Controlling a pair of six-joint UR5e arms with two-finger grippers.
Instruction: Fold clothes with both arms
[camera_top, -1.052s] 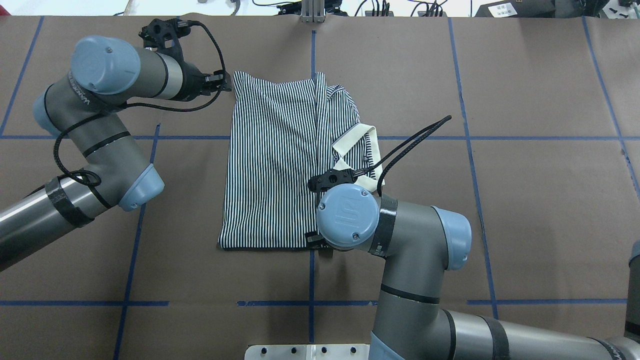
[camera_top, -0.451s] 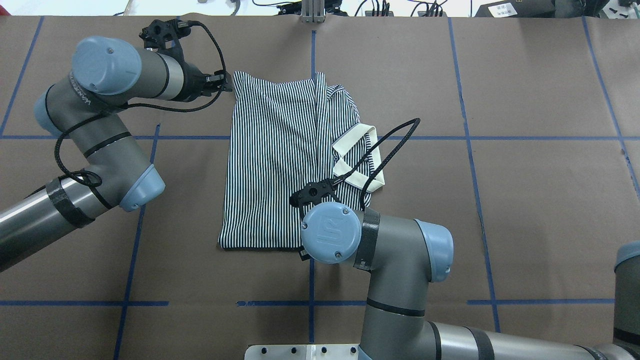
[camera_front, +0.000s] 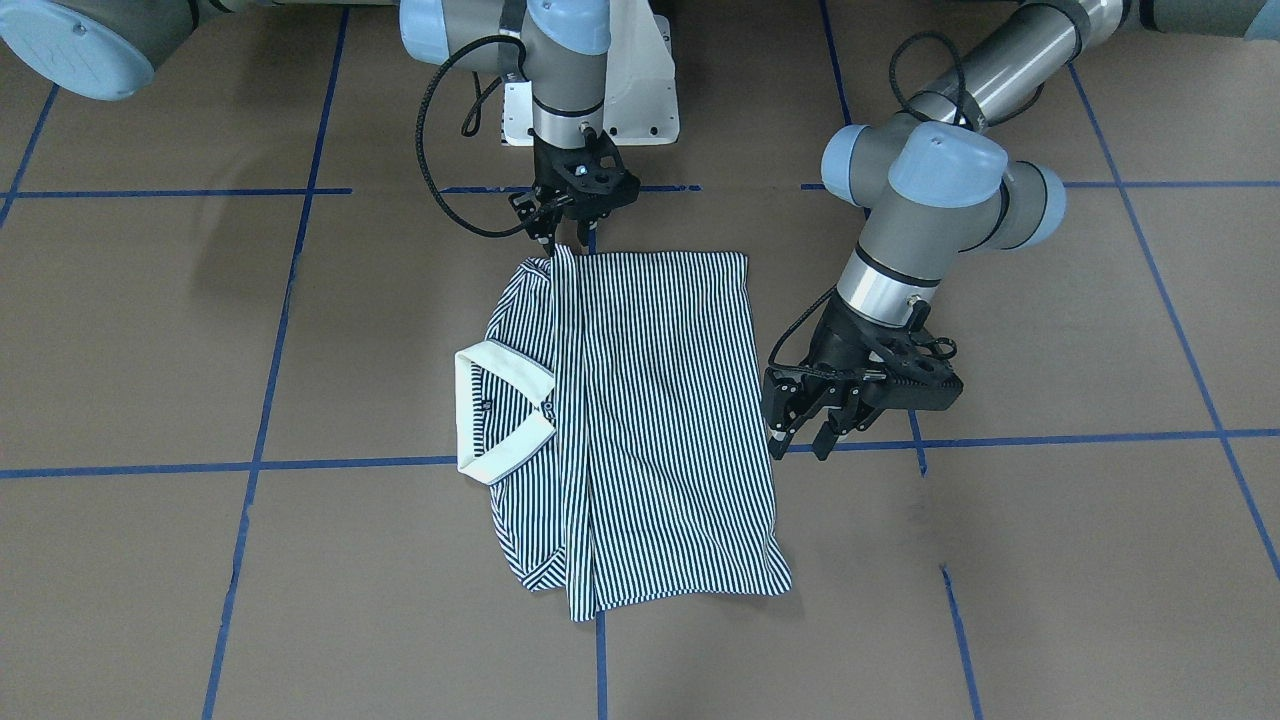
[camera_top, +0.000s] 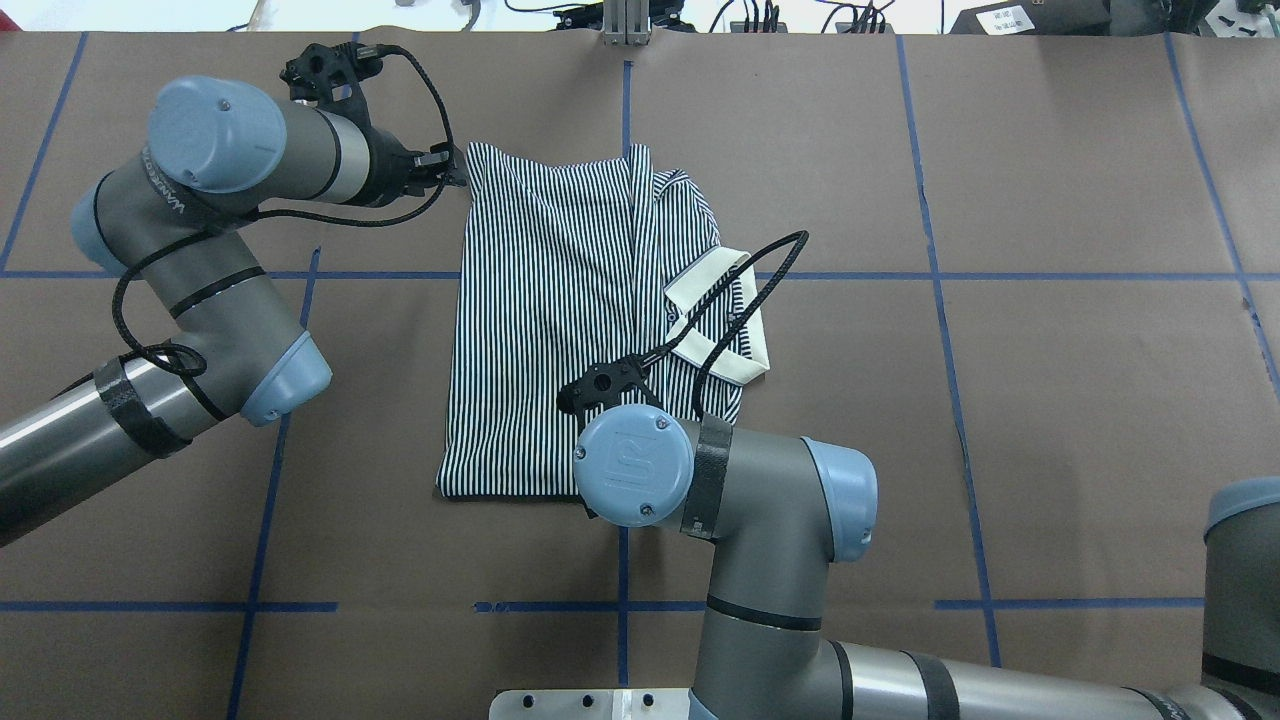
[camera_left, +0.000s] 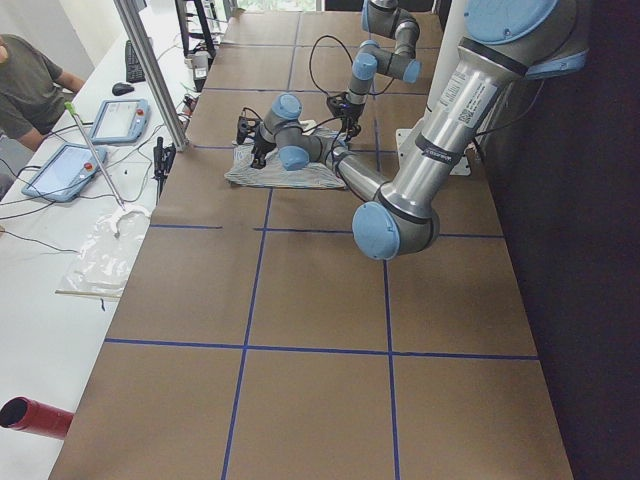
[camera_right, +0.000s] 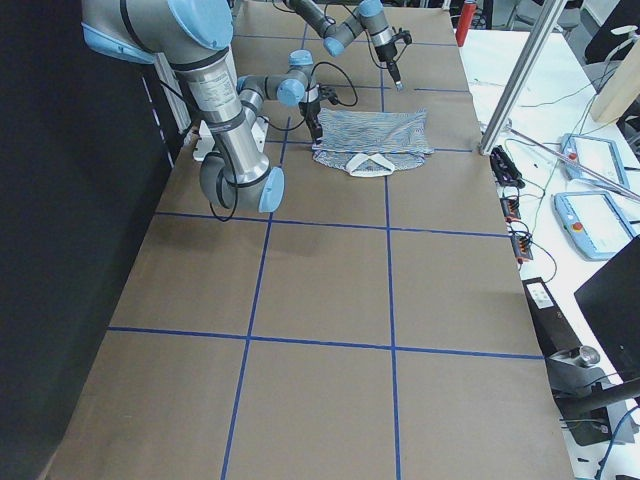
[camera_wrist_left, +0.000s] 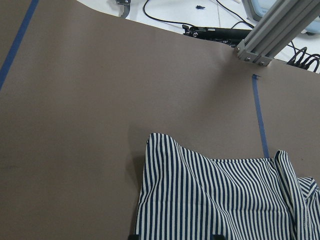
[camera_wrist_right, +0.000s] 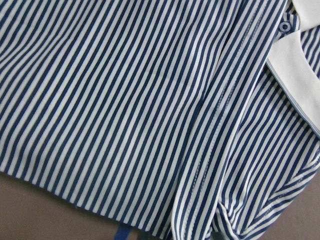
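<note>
The striped polo shirt (camera_top: 560, 300) lies folded lengthwise on the brown table, with its cream collar (camera_top: 720, 330) on the right side. In the front-facing view the shirt (camera_front: 650, 400) shows its collar (camera_front: 480, 410) at the left. My left gripper (camera_front: 808, 432) is open and empty, just beside the shirt's edge near its far left corner (camera_top: 475, 155). My right gripper (camera_front: 562, 237) is open, low over the shirt's near hem. In the overhead view it is hidden under its wrist (camera_top: 632, 478). The right wrist view shows striped cloth (camera_wrist_right: 125, 100) close up.
The white pedestal base (camera_front: 640, 100) stands at the table's near edge. An aluminium post (camera_top: 625, 22) and cables lie at the far edge. Blue tape lines (camera_top: 1000, 275) cross the table. An operator (camera_left: 25, 85) and tablets (camera_left: 120, 120) are beyond the far edge.
My right arm has moved left along the shirt's near hem, and its cable loop has swung left over the collar. The left arm and the shirt have barely moved.
</note>
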